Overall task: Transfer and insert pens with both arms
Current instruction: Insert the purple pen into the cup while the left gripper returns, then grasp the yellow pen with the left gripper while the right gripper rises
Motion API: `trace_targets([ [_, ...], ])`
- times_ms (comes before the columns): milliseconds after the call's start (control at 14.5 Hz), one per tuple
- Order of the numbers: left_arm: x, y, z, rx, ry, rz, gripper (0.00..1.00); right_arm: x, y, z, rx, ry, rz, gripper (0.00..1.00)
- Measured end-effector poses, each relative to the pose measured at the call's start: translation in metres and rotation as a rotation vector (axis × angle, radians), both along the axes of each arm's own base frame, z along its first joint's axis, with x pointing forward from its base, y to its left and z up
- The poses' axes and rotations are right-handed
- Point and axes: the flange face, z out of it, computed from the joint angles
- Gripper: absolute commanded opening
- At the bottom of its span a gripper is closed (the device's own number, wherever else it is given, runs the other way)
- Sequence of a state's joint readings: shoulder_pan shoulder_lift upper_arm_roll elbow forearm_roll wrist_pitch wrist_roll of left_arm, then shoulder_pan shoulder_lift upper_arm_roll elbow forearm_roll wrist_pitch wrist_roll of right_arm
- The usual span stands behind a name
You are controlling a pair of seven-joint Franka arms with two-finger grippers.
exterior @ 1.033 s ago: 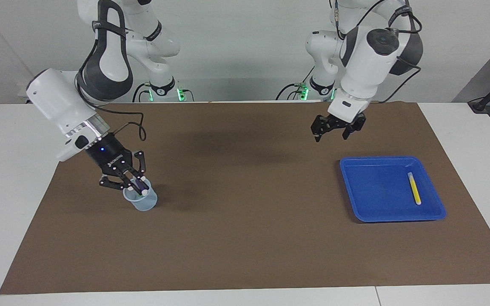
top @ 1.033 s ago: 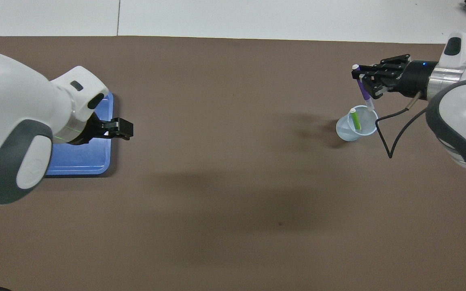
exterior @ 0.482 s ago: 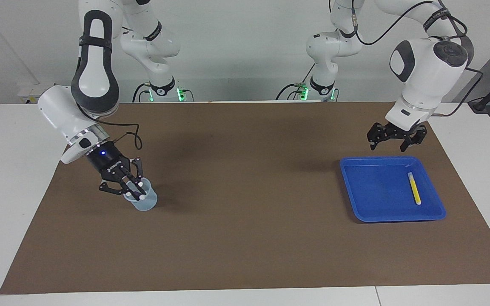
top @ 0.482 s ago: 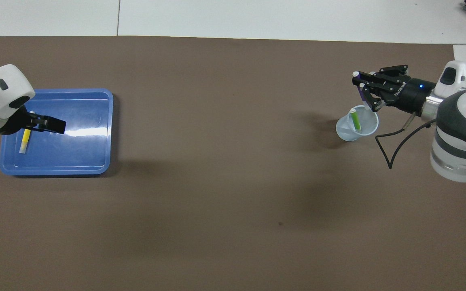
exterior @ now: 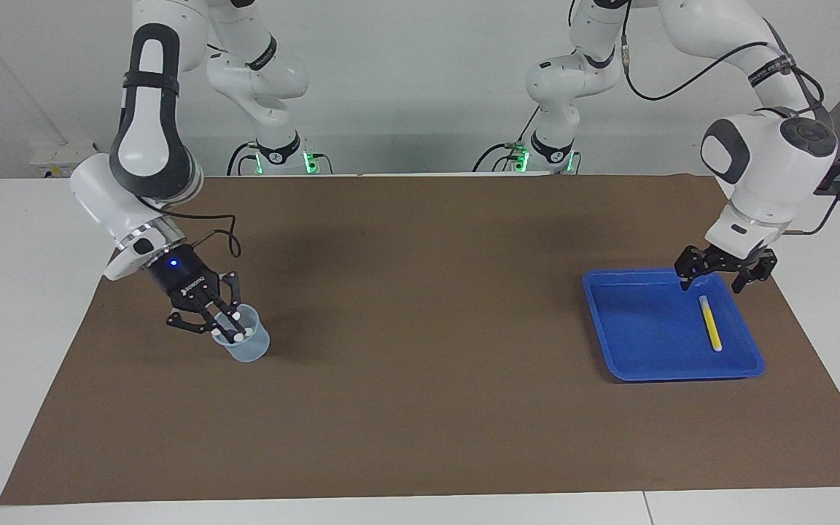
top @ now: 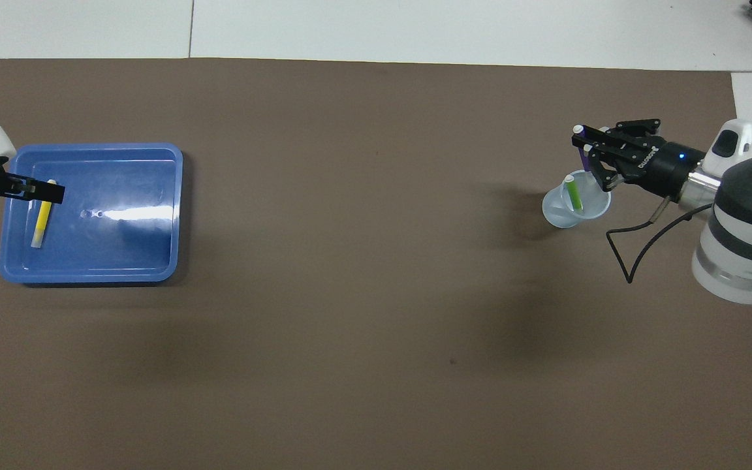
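Observation:
A yellow pen (exterior: 709,325) (top: 41,215) lies in the blue tray (exterior: 595,321) (top: 95,147) at the left arm's end of the table. My left gripper (exterior: 710,284) (top: 46,191) hangs open just over the tray, above the end of that pen that is farther from the robots. At the right arm's end stands a clear cup (exterior: 251,348) (top: 555,215) with a green pen (top: 572,194) leaning inside. My right gripper (exterior: 232,332) (top: 585,145) is at the cup's rim, shut on a purple pen (top: 584,154) that points down into the cup.
A brown mat (exterior: 420,408) (top: 350,294) covers most of the white table. The right arm's black cable (top: 630,248) loops in the air above the mat beside the cup.
My left arm swung out from nearer the table's middle and came down over the tray by the yellow pen. My right gripper sank lower, taking the purple pen further into the cup.

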State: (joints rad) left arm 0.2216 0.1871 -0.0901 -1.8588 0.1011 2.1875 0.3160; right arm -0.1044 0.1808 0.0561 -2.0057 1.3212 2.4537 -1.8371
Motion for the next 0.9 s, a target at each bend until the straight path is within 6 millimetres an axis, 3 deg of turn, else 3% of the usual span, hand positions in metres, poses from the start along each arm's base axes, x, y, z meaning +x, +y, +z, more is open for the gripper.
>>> trace_targets([
  [138, 0.006, 0.012, -0.026, -0.002, 0.011, -0.025, 1.00, -0.005, -0.004, -0.002, 0.008, 0.010, 0.000, 0.00],
  [344, 0.009, 0.014, -0.066, -0.011, 0.056, -0.056, 1.00, -0.016, -0.013, -0.008, 0.020, 0.012, -0.013, 0.00],
  [551, -0.001, 0.029, -0.105, -0.019, 0.074, -0.060, 1.00, -0.021, -0.015, -0.012, 0.031, -0.001, -0.019, 0.00],
  [620, -0.006, 0.035, -0.114, -0.021, 0.079, -0.058, 1.00, -0.021, -0.015, -0.013, 0.032, 0.001, -0.019, 0.22],
  [689, -0.009, 0.041, -0.118, -0.020, 0.081, -0.066, 1.00, -0.022, -0.015, -0.014, 0.032, 0.003, -0.020, 0.51],
  [757, -0.010, 0.045, -0.118, -0.017, 0.075, -0.081, 1.00, -0.023, -0.015, -0.016, 0.033, 0.006, -0.020, 1.00],
  [895, -0.012, 0.059, -0.116, -0.011, 0.066, -0.093, 1.00, -0.025, -0.015, -0.019, 0.033, 0.014, -0.021, 1.00],
])
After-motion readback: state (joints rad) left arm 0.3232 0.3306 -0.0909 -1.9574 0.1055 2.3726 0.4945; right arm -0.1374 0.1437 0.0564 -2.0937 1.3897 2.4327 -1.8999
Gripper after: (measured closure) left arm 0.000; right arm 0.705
